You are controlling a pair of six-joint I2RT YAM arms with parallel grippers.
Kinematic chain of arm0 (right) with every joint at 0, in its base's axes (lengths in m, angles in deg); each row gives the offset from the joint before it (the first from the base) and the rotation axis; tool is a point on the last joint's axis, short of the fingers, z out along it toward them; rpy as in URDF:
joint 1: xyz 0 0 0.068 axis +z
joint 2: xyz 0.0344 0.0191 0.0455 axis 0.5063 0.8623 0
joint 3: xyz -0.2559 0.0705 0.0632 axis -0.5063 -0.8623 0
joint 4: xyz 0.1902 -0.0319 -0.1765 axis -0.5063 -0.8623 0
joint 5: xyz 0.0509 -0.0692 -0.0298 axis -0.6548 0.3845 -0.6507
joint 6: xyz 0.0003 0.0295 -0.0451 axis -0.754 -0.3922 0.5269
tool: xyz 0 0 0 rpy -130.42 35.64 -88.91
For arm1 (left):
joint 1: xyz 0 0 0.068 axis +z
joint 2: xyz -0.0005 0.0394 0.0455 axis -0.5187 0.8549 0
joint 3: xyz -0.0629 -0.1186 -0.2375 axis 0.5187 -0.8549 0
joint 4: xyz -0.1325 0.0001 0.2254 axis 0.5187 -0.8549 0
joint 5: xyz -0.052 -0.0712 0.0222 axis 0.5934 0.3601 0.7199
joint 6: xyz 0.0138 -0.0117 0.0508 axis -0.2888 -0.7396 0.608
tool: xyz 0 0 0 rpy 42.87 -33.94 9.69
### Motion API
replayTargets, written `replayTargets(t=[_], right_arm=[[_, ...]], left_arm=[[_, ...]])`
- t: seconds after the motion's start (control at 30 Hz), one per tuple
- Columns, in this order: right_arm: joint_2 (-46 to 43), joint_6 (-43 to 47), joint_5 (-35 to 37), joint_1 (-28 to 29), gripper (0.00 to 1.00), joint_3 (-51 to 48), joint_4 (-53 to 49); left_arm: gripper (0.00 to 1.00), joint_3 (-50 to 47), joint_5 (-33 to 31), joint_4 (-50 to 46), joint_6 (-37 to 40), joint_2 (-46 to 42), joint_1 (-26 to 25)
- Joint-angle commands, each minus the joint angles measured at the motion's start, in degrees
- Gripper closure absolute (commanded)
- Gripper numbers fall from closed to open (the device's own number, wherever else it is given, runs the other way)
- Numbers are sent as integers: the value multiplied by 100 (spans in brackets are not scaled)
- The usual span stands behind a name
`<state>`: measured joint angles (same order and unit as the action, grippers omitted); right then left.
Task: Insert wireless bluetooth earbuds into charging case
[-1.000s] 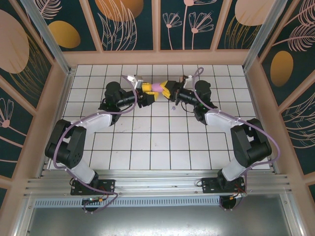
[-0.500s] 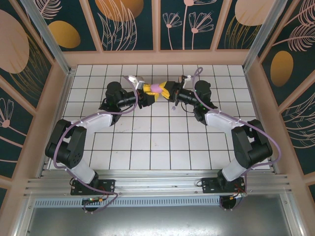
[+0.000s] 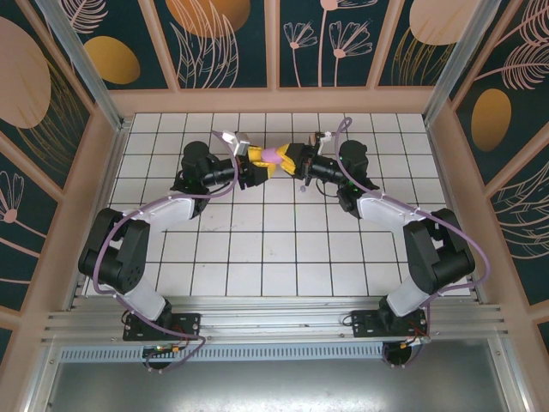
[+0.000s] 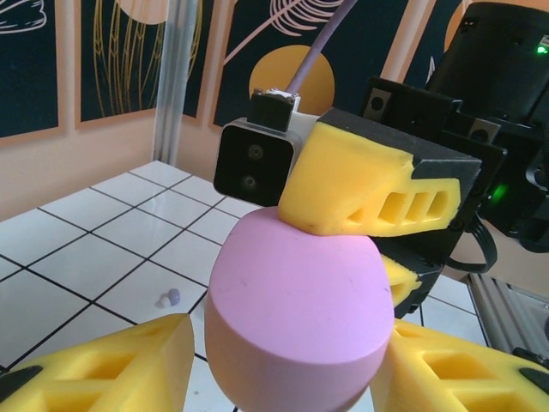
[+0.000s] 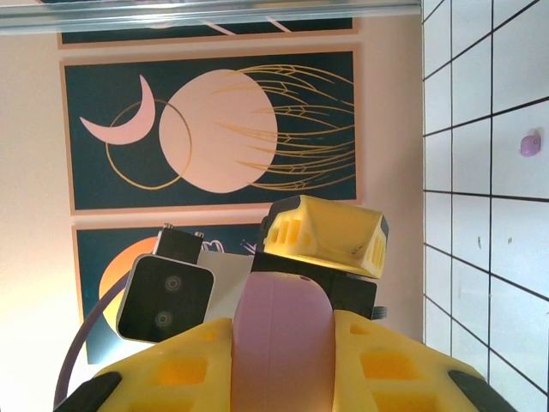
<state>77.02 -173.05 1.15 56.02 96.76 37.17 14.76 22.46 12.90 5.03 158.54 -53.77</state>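
Note:
A lilac-pink oval charging case [image 3: 274, 154] hangs above the far middle of the tiled table, its lid closed. My left gripper [image 3: 260, 163] is closing on it from the left and my right gripper [image 3: 292, 158] is shut on it from the right. In the left wrist view the case [image 4: 296, 318] sits between my yellow fingers, with the right gripper's finger [image 4: 369, 189] pressed on top. In the right wrist view the case [image 5: 281, 343] stands between my own pads. A tiny lilac earbud [image 4: 171, 297] lies on a tile below. One earbud [image 5: 530, 144] shows in the right wrist view, and one earbud [image 3: 304, 190] lies on the table.
The white tiled table [image 3: 257, 249] is walled by a pink frame with dark patterned panels [image 3: 223, 43]. Both arms reach inward from their bases at the near edge, elbows out toward the sides.
The case stays gripped by my right gripper in nearly the same spot. My left wrist has eased slightly to the left.

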Motion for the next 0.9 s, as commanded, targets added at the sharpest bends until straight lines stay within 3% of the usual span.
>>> replayTargets(t=[0.0,0.23,0.3,0.4,0.5,0.57,0.7,0.87], right_arm=[[-92,48,-219,27,84,221,119],[3,-26,-311,30,84,259,214],[28,-27,-335,31,84,269,204],[47,37,-329,25,79,281,72],[55,160,-337,22,75,298,-73],[69,225,-328,15,67,322,-164],[24,569,-345,-52,44,430,-464],[-518,2214,-110,-288,34,753,-1679]], left_arm=[[48,182,226,270,-121,66,71],[57,348,392,318,-231,110,73],[64,352,397,316,-237,110,73],[75,374,416,249,-227,102,74],[78,397,463,136,-199,67,90],[79,406,476,37,-165,36,99],[81,371,477,-161,-97,-68,153],[82,252,525,-498,9,-335,312]])
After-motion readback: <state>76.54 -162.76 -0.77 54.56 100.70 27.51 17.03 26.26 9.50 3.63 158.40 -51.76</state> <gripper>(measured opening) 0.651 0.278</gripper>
